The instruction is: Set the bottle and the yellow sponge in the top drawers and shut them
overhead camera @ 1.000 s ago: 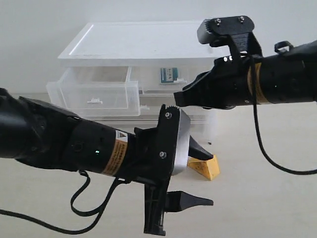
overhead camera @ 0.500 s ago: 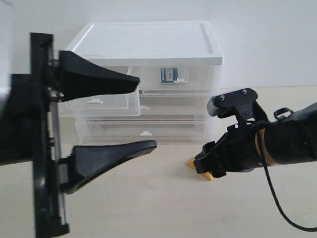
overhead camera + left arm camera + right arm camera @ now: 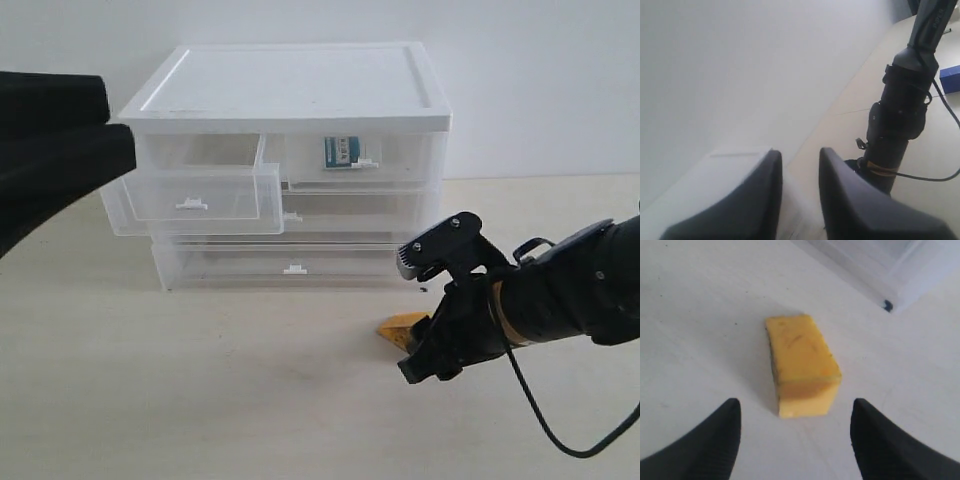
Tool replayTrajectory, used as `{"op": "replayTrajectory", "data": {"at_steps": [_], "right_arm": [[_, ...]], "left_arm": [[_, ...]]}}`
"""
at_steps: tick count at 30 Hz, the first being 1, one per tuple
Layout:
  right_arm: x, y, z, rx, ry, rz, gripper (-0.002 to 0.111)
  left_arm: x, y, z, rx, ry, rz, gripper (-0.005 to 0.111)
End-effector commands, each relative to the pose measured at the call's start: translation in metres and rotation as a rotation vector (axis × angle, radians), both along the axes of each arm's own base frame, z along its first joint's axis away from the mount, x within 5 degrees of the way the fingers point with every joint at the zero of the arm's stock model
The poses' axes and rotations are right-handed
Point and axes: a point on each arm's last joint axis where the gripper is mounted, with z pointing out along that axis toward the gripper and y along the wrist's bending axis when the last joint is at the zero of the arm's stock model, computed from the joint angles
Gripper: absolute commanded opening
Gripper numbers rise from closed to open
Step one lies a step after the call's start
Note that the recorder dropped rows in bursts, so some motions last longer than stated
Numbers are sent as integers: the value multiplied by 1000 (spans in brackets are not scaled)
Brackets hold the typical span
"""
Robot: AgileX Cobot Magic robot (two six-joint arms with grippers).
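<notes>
The yellow sponge (image 3: pixel 402 327) (image 3: pixel 802 362) lies on the table in front of the cabinet's right end. My right gripper (image 3: pixel 415 348) (image 3: pixel 795 402) hangs low over it, open, one finger on each side of the sponge's near end and touching nothing. The white bottle (image 3: pixel 342 152) with its teal label stands inside the right top drawer (image 3: pixel 400 160), which is pushed in. The left top drawer (image 3: pixel 200 195) is pulled out and looks empty. My left gripper (image 3: pixel 120 122) (image 3: pixel 800 152) is mostly shut and empty, raised at the far left close to the exterior camera.
Two full-width drawers (image 3: pixel 292 262) sit shut below the top pair, under the white cabinet top (image 3: pixel 300 85) (image 3: pixel 715 170). In the left wrist view the right arm (image 3: pixel 900 120) reaches across the table, and a blue box (image 3: pixel 951 79) lies beyond it.
My right arm has come down from in front of the right top drawer to the sponge. My left arm has swung from the middle foreground up and off to the left.
</notes>
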Motion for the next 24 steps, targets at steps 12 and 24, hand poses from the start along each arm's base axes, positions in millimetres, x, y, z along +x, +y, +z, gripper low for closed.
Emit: {"op": "replayTrajectory", "data": {"at_steps": [12, 24], "right_arm": [[23, 8, -19, -56, -1, 33, 41], [17, 16, -19, -90, -25, 281, 66]], "left_arm": [[8, 4, -5, -10, 61, 94, 17], [-6, 17, 0, -54, 16, 100, 4]]}}
